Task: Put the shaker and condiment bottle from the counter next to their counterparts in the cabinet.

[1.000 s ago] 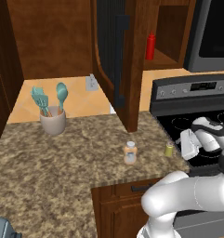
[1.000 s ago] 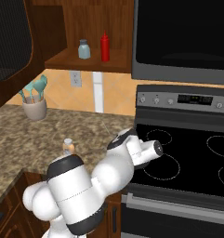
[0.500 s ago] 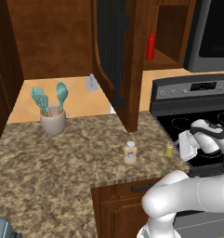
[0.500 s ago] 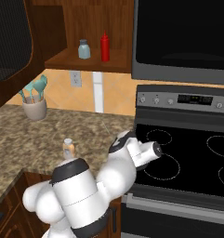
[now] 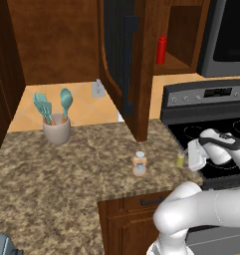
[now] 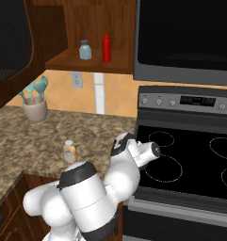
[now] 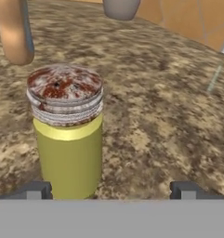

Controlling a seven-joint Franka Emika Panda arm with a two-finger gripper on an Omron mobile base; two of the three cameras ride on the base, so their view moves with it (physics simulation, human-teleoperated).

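Our gripper (image 7: pixel 109 189) stands wide open and grasps nothing. Its left fingertip (image 7: pixel 32 189) is just beside the foot of the shaker (image 7: pixel 67 139), and the right one is well off to the other side. The shaker therefore sits toward the left of the gap, not in its middle.

Over the last second the hand has crept a little leftward along the counter (image 5: pixel 81 164), from over the stove (image 5: pixel 206 132) toward the shaker. The jaws have settled at their widest, and the shaker has been nudged slightly left. We judge this to be the end of the approach. The shaker is about to come between the fingers, though a small shift to centre it looks wise before closing.

The shaker stands upright near the counter's right edge, just beside the stove and close to the front edge. Its long axis is vertical, with the speckled metal lid on top and the yellow body below. We meet it from the side, low down.

The bottle (image 5: pixel 139 163) stands upright farther left, near the front edge and well apart from the shaker. A utensil cup (image 5: pixel 57 130) sits toward the back left.

Above, the cabinet (image 6: pixel 82 63) is open. The red bottle (image 6: pixel 106 47) and a small grey jar (image 6: pixel 85 49) stand side by side on its shelf, so both deliveries remain to be made.
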